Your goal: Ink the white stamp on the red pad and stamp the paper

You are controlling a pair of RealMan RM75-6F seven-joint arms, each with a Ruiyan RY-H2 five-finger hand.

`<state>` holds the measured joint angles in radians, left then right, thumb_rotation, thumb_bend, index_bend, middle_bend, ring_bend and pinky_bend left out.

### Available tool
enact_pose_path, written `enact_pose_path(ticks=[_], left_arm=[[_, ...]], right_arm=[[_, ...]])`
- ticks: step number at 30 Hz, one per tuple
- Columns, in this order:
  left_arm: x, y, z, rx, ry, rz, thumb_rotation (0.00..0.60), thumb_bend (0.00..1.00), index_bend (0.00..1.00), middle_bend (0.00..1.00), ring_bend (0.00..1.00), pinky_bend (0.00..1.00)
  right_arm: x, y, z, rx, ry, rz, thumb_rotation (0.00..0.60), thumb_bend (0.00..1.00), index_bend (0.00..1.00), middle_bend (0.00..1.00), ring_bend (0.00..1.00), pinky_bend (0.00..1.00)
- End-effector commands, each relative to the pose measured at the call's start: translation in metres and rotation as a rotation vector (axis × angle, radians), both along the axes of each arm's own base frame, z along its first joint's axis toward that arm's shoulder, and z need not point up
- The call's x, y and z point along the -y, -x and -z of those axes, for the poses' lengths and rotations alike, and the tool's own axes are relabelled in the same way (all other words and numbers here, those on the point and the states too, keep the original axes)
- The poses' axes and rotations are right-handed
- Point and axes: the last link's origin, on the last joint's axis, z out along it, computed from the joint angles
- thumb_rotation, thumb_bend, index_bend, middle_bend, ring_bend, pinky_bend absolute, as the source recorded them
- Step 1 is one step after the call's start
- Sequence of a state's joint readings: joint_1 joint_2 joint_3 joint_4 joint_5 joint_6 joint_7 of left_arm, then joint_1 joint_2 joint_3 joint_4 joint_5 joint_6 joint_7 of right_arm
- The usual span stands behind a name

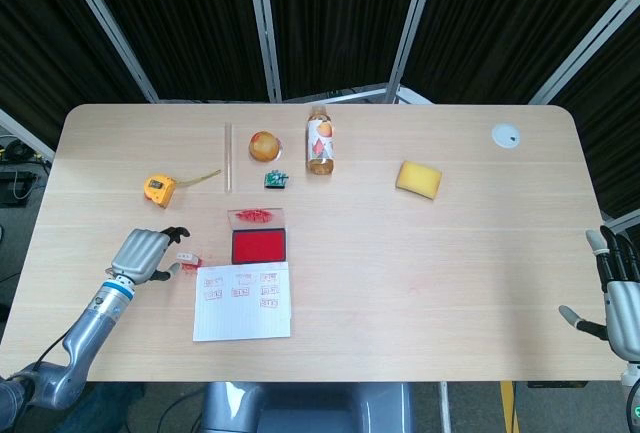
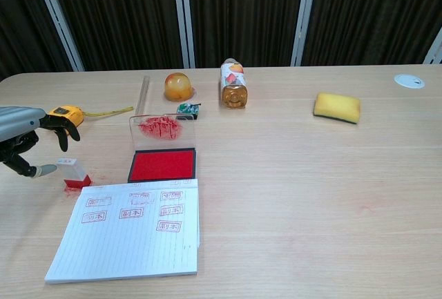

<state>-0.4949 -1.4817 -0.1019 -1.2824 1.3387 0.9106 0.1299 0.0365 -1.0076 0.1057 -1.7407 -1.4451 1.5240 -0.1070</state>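
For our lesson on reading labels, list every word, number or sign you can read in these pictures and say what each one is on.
Nothing can be read for certain.
Paper: red boxed stamp marks, characters too small to read.
Bottle: picture label, print too blurred to read.
White stamp: small marks on top, unreadable.
Ink pad lid: red smears only, no text.
Tape measure: no readable label.

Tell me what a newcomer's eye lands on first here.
The bright red pad at the table's left centre, its clear lid propped up behind it. Just in front lies the paper, already bearing red stamp marks. Left of the pad, the left hand hovers by the white stamp, fingers apart.
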Motion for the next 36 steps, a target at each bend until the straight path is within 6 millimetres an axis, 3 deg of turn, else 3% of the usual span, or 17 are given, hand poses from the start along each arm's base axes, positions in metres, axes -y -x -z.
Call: enact_pose_path(ticks=[1,36], left_arm=[[0.000,0.001,0.005,-0.007,0.007,0.000,0.600,0.30,0.28,0.36,0.83,0.93],[-0.004,-0.006,0.020,-0.057,-0.017,0.116,0.600,0.31,0.40,0.43,0.82,0.93]], right_arm=[[0.000,0.000,0.000,0.001,0.001,0.001,0.600,0.00,0.00,0.00,0.00,0.00],[0.006,0.006,-0.002,-0.001,0.010,0.031,0.600,0.00,0.00,0.00,0.00,0.00]])
